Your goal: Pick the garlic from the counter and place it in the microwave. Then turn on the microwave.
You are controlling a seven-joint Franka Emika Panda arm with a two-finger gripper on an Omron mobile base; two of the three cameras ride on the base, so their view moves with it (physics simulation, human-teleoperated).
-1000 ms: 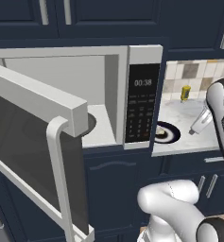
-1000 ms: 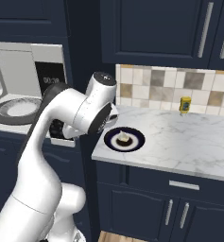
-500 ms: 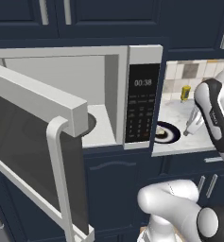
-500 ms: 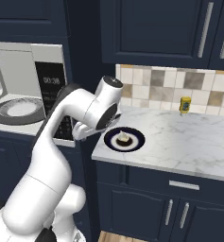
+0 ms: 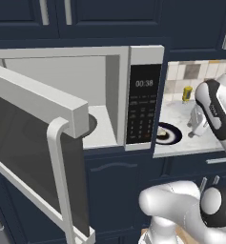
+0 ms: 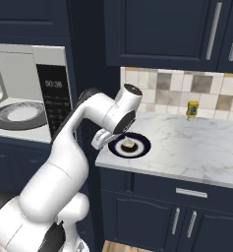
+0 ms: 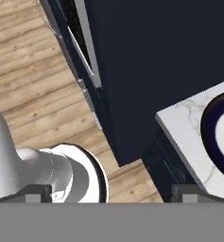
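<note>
Claw [image 6: 102,140] hangs wide and empty just left of the plate [image 6: 142,146]; I'm reaching, next descend over the garlic [image 6: 129,144].

White arm bent sharply at the elbow, forearm angled down toward four o'clock. Gripper [image 6: 101,140] points downward, jaws spread fully apart, holding nothing.

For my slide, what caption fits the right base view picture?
Open gripper hovers beside the plate holding garlic; microwave open.
</note>
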